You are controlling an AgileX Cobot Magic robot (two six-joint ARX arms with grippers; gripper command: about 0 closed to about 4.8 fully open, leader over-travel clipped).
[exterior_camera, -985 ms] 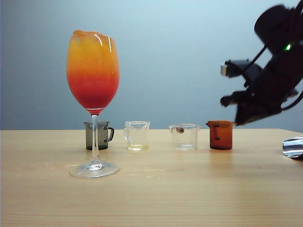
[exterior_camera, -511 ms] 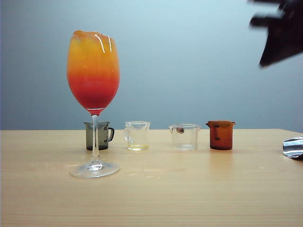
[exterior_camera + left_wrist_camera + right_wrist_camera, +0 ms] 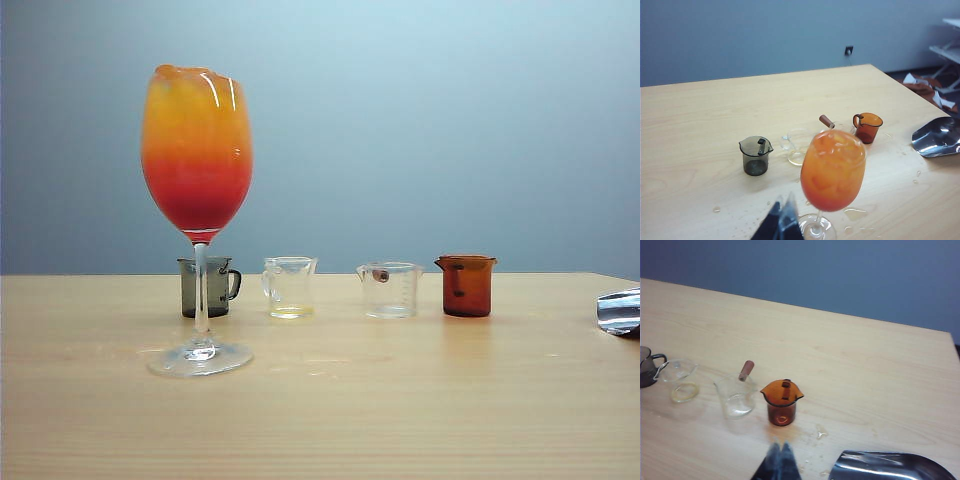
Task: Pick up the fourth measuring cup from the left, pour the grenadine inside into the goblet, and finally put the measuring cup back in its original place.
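Observation:
The fourth measuring cup (image 3: 466,286), amber-brown with a side handle, stands upright on the table at the right end of the row; it also shows in both wrist views (image 3: 868,127) (image 3: 782,402), with nothing but a ring visible at its bottom. The goblet (image 3: 197,200) (image 3: 832,170) stands at the left, full, orange on top. The grenadine (image 3: 197,205) is the deep red layer low in its bowl. Neither gripper shows in the exterior view. My right gripper (image 3: 780,445) hangs shut and empty above the table, short of the amber cup. My left gripper (image 3: 784,202) is shut high above the table.
A smoky grey cup (image 3: 208,287) stands behind the goblet's stem, then two clear cups (image 3: 289,287) (image 3: 389,290). A shiny metal scoop (image 3: 620,311) (image 3: 885,466) lies at the table's right edge. Spilled drops (image 3: 855,214) dot the wood around the goblet's foot.
The right arm has lifted away from beside the amber cup and left the exterior view at the upper right. The cup, the goblet and the other cups have not moved.

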